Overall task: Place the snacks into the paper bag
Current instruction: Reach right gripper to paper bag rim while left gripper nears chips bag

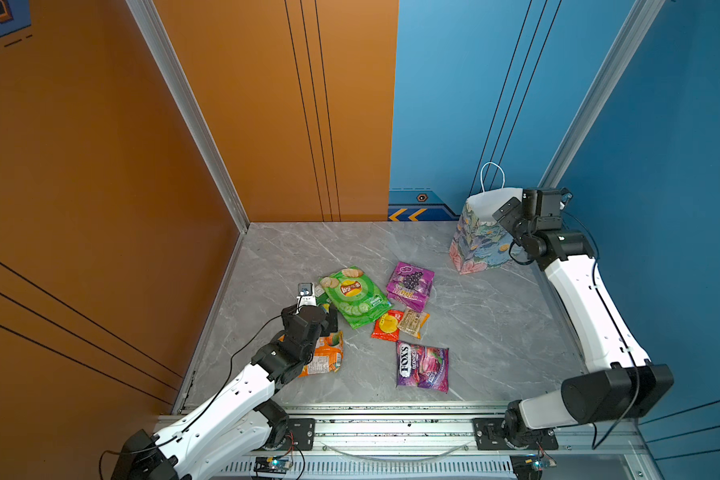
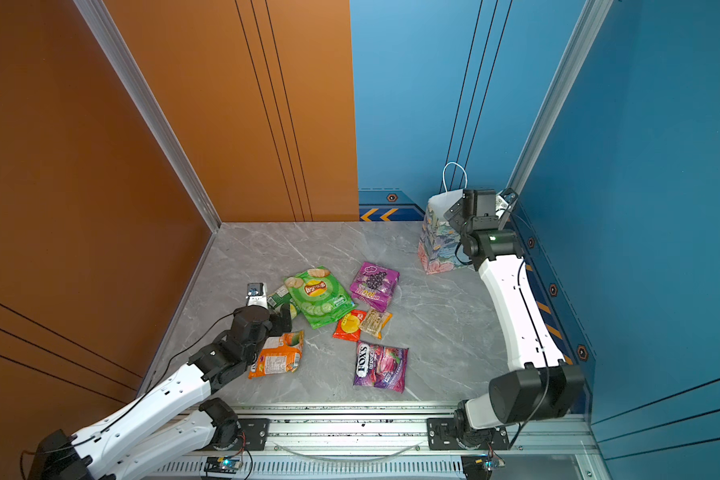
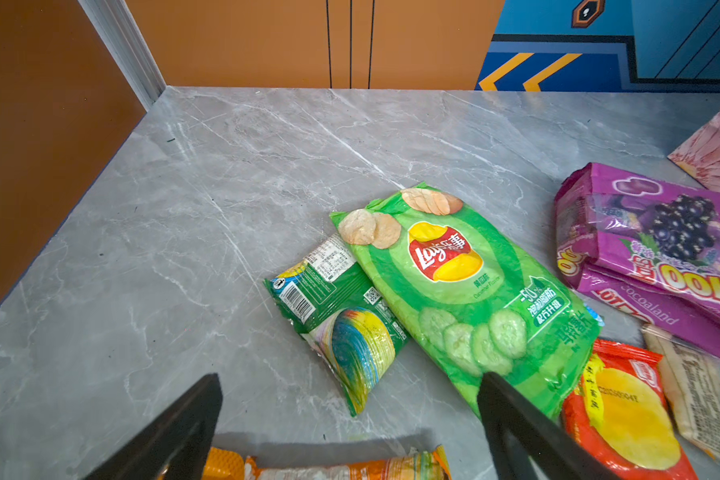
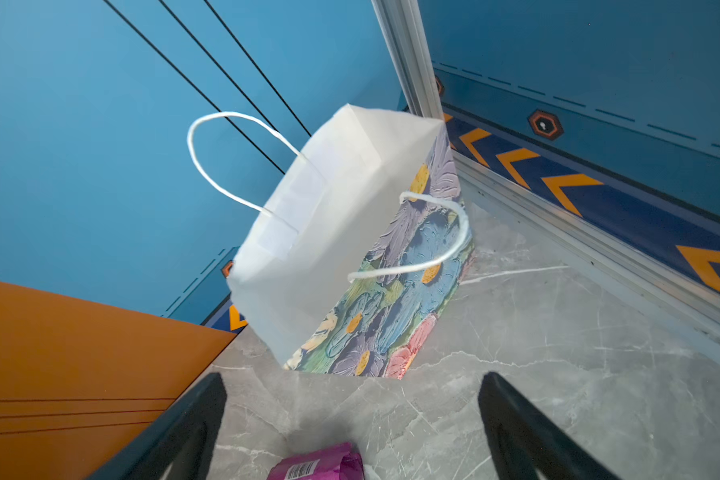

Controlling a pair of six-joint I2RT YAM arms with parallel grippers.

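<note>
Presently, left gripper (image 3: 350, 378): jaws spread wide, nothing held, poised low over the small green crinkled foil packet (image 3: 337, 320), which is found left of centre on the grey marbled tabletop (image 1: 495, 332) in both top views. The packet is placed directly ahead of the pincer, between the lines of its jaws. Its long axis is laid roughly along the reach, slightly skewed, the barcode end pointed away and the striped end nearest. One long edge is overlapped by the large green chip bag (image 1: 352, 297). The orange foil packet (image 1: 329, 357) is lodged under the wrist. The upright flower-printed paper bag (image 1: 474, 245), mouth upward, is stood at the right rear of the tabletop, well apart from the packet. The right gripper (image 4: 354, 376), jaws likewise spread, is stationed by that bag's mouth; a purple foil packet end (image 4: 316, 463) is seen low between them, touched by neither tip. The left arm is judged nearer; snagging of the chip bag is to be guarded against.
</note>
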